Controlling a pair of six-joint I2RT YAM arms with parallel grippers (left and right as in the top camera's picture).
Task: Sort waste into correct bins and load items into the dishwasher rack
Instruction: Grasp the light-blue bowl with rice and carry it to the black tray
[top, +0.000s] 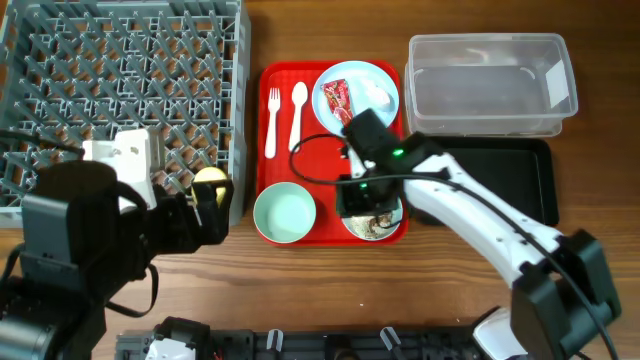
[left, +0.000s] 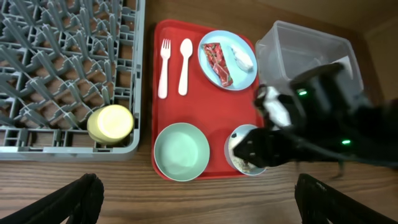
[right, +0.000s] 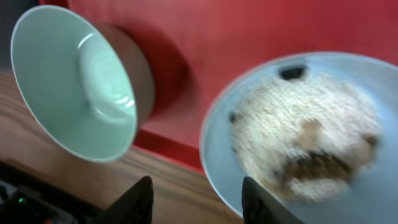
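The grey dishwasher rack (top: 120, 90) at the far left holds the yellow cup (top: 210, 182) in its front right corner. On the red serving tray (top: 330, 140) lie a white fork (top: 272, 122) and spoon (top: 298, 112). Also on it are a pale blue plate (top: 357, 75) with the red-and-white wrapper (top: 336, 98), an empty green bowl (top: 285, 213), and a bowl (right: 217, 162) of brownish-white food scraps (right: 305, 137). My right gripper (right: 199, 202) is open, its fingers either side of that bowl's near rim. My left gripper (left: 199, 205) is open and empty above the rack's front right corner.
The clear tub (top: 490, 85) stands at the back right, with the black tray (top: 500, 170) just in front of it. My right arm (top: 470, 215) crosses the black tray's left end. A white scrap (top: 378, 95) lies on the plate beside the wrapper.
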